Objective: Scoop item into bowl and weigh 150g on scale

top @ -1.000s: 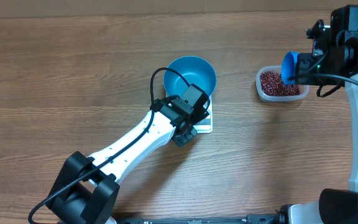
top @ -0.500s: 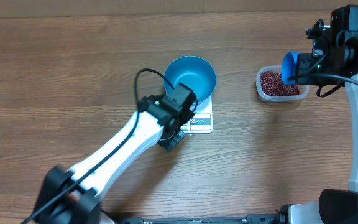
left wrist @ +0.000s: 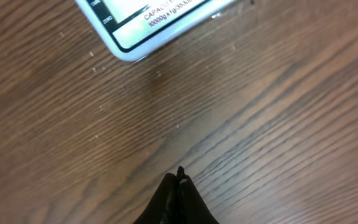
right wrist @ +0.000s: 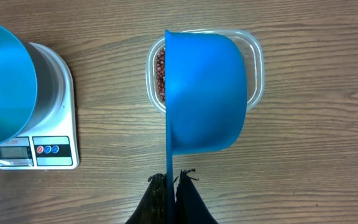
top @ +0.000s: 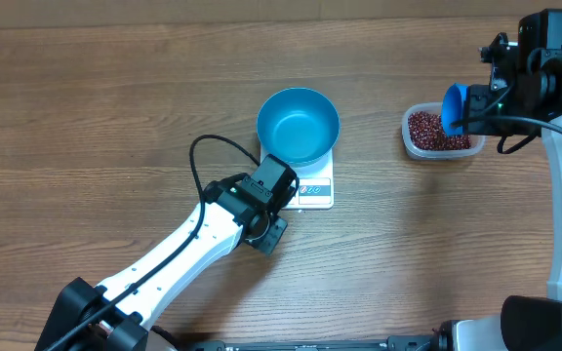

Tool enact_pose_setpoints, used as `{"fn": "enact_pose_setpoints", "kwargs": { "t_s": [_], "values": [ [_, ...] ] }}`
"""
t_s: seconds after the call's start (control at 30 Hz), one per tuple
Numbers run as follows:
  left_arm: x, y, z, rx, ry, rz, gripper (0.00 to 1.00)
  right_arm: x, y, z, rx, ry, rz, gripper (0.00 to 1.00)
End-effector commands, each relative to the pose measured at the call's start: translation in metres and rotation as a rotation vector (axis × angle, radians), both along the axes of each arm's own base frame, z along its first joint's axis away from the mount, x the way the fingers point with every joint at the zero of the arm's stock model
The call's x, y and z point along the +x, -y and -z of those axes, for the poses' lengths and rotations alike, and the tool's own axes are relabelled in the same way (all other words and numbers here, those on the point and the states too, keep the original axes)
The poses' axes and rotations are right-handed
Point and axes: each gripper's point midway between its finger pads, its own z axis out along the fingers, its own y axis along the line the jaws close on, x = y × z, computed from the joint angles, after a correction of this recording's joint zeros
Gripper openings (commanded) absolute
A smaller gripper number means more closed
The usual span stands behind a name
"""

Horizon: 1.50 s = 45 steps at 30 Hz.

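Blue scoop, clamped in our right claw, hangs over the beans in their tub. The empty bowl on the scale sits to its left. Our left claw is pressed together, empty. Scooping is yet to start, we judge: dip and fill next.
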Motion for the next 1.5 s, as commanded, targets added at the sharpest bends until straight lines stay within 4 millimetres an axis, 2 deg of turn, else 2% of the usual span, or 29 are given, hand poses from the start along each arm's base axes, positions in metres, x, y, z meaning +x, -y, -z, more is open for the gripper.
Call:
{"fn": "enact_pose_setpoints", "kwargs": {
  "t_s": [0.0, 0.13, 0.33, 0.37, 0.43, 0.47, 0.57, 0.63, 0.67, 0.7, 0.73, 0.9, 1.27, 1.47],
  "values": [
    [0.001, 0.003, -0.002, -0.035, -0.007, -0.135, 0.04, -0.001, 0.0, -0.008, -0.001, 0.033, 0.001, 0.04],
    [-0.001, 0.003, -0.002, -0.038, -0.016, -0.146, 0.04, 0.003, 0.001, -0.008, -0.002, 0.044, 0.001, 0.04],
    [-0.014, 0.009, 0.005, -0.039, -0.044, -0.099, 0.05, 0.002, 0.001, -0.003, -0.001, 0.034, 0.001, 0.04],
    [-0.014, 0.009, 0.005, -0.039, -0.043, -0.099, 0.1, 0.003, 0.001, -0.001, -0.001, 0.029, 0.001, 0.04],
    [-0.014, 0.009, 0.005, -0.036, -0.042, -0.081, 0.27, 0.003, 0.001, 0.003, 0.0, 0.02, 0.001, 0.04],
    [-0.015, 0.009, 0.005, -0.035, -0.042, -0.074, 0.28, 0.003, 0.001, 0.004, 0.0, 0.015, 0.001, 0.04],
    [-0.014, 0.009, 0.005, -0.034, -0.04, -0.063, 0.52, 0.008, 0.001, 0.006, 0.0, 0.018, 0.001, 0.04],
    [-0.014, 0.009, 0.005, -0.034, -0.04, -0.063, 0.6, 0.01, 0.001, 0.006, -0.001, 0.025, 0.001, 0.04],
    [-0.014, 0.009, 0.005, -0.034, -0.039, -0.063, 0.69, 0.01, 0.001, 0.006, -0.001, 0.028, 0.001, 0.04],
    [-0.014, 0.009, 0.005, -0.033, -0.039, -0.063, 0.89, 0.011, 0.001, 0.006, -0.001, 0.031, 0.0, 0.04],
    [-0.014, 0.009, 0.005, -0.031, -0.037, -0.064, 0.99, 0.012, 0.001, 0.007, 0.0, 0.029, 0.001, 0.04],
    [-0.006, 0.007, 0.004, -0.017, 0.0, -0.056, 1.0, 0.015, -0.005, 0.01, 0.033, 0.024, -0.013, 0.04],
    [0.001, 0.011, 0.001, -0.033, 0.029, -0.058, 1.0, 0.018, -0.004, 0.012, 0.033, 0.027, -0.013, 0.04],
    [0.023, 0.016, -0.005, -0.041, 0.135, -0.045, 1.0, 0.021, -0.004, 0.011, 0.033, 0.037, -0.014, 0.04]
  ]
}}
